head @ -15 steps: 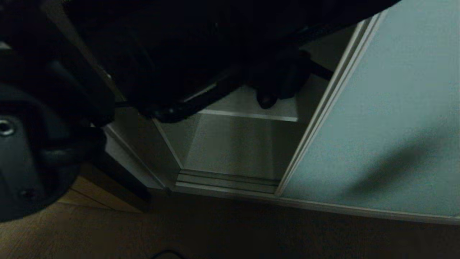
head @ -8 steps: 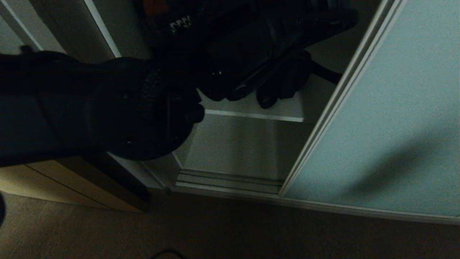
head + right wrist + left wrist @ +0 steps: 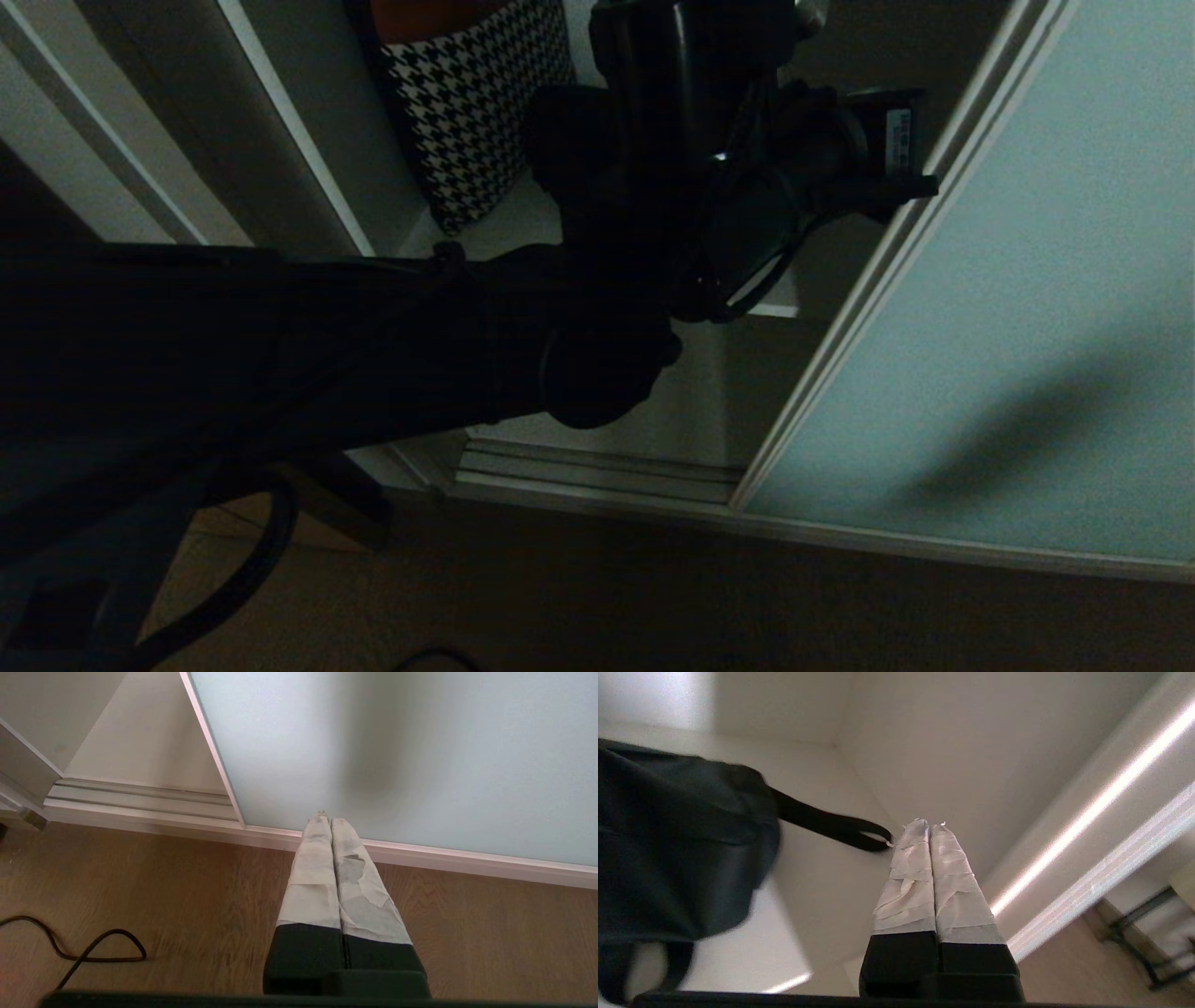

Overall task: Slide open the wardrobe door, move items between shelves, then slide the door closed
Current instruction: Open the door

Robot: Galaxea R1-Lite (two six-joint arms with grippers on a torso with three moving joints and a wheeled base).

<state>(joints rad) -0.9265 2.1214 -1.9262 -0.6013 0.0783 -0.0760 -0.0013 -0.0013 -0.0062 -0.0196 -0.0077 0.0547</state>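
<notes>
Reaching into wardrobe: left gripper (image 3: 929, 828) clenched, empty, just beside black bag (image 3: 677, 849) strap on shelf (image 3: 822, 882); right gripper (image 3: 329, 820) clenched, parked near sliding door (image 3: 420, 756).

Black bag (image 3: 677, 849), pale teal door (image 3: 1027, 308), black-and-white houndstooth item (image 3: 471, 103), perhaps orange-topped.

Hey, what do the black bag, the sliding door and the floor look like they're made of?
The black bag looks like soft fabric with a faint sheen: it slumps and creases. The sliding door seems frosted glass or plastic, matte and cloudy, in a slim metal-looking frame. The floor shows wood grain, perhaps laminate.
</notes>
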